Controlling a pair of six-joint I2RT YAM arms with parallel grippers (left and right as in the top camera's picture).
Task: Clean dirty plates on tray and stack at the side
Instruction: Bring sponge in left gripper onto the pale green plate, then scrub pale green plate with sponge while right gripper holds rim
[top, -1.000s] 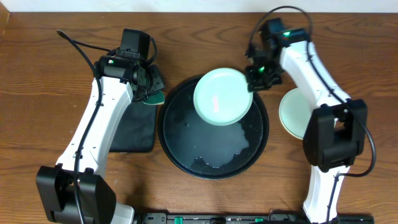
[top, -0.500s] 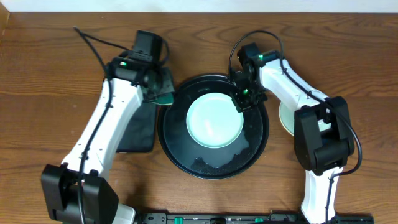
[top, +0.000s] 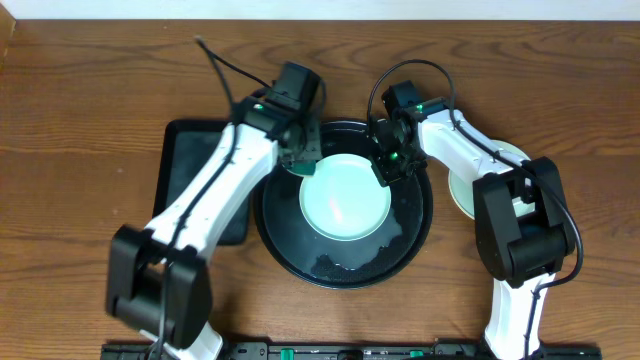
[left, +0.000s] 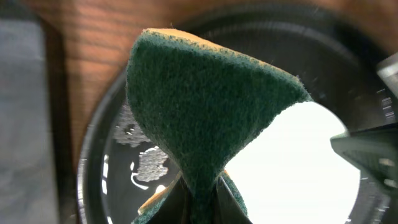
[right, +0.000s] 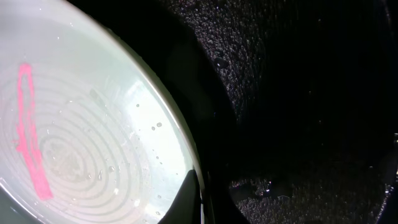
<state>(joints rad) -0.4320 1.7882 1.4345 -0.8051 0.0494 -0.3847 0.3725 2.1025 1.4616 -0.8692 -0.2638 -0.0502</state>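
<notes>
A mint-aqua plate (top: 345, 195) lies in the round black tray (top: 300, 245). It bears a red smear in the right wrist view (right: 28, 134). My right gripper (top: 386, 168) is shut on the plate's right rim (right: 186, 155). My left gripper (top: 303, 160) is shut on a green scouring sponge (left: 205, 106) and holds it over the plate's upper left edge. A pale plate (top: 462, 180) lies on the wood to the right of the tray, partly hidden by my right arm. A third plate does not show.
A rectangular black tray (top: 190, 170) lies left of the round tray, under my left arm. Water and foam patches (top: 345, 262) lie on the round tray's floor. Brown wood tabletop (top: 80, 120) surrounds everything.
The right gripper carried the mint plate down from over the tray's upper right onto the tray. The left gripper moved right with the sponge, from the rectangular tray to the plate's upper left edge.
</notes>
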